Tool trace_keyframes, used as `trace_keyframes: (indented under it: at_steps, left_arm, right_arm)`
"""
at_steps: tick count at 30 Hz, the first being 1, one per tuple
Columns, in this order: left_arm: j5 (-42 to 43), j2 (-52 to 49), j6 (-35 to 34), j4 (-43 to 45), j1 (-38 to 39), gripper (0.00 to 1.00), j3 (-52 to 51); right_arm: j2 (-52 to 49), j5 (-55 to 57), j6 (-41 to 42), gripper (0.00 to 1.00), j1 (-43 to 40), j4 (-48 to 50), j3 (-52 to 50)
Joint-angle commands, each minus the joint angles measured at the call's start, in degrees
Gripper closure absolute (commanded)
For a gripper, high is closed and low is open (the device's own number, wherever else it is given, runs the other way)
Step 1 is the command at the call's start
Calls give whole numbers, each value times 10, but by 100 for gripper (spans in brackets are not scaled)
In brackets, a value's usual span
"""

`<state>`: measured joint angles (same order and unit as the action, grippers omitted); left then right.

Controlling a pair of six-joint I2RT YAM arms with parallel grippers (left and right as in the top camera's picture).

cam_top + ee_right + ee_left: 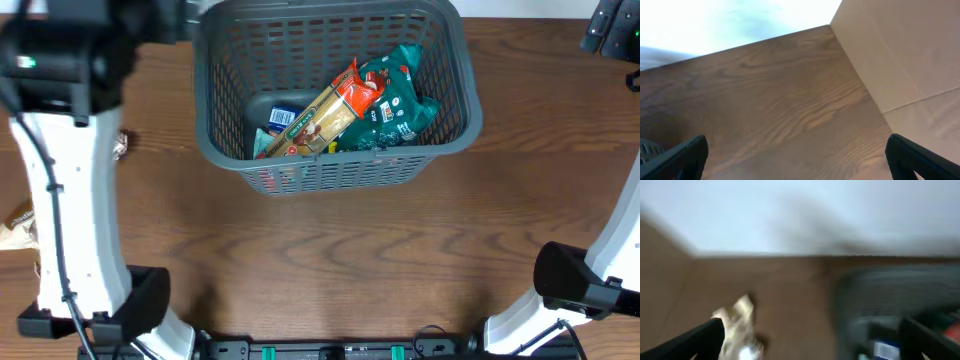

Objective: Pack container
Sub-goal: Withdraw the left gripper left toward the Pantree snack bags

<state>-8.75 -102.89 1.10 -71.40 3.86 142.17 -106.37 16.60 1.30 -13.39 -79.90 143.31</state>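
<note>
Overhead looks straight down on the dark grey slotted plastic basket (330, 172) and the brown wooden surface (350, 250). The blurred left wrist view looks down at that basket from its left. The right wrist view faces the surface right of the basket.

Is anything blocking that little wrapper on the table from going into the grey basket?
Nothing visible does. In the blurred left wrist view, only bare table lies between the crumpled wrapper and the basket.

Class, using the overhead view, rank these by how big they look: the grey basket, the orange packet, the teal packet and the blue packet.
1. grey basket: by far the largest.
2. orange packet and teal packet: they look alike and overlap, so not ranked.
3. blue packet: smallest, though partly covered.
</note>
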Motion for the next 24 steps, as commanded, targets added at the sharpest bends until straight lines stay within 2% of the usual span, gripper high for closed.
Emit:
trace_keyframes:
  at_steps: [1,8,24]
  left_arm:
    - [-56,3,-125,-30,-61,1,3]
    - [-55,-17,-145,-72,-140,1,-25]
    - [-54,-214,-145,-93,-161,1,-36]
  right_arm:
    - [13,8,8,1,-4,-1,6]
    - [13,8,8,1,-4,-1,6]
    - [13,8,8,1,-4,-1,6]
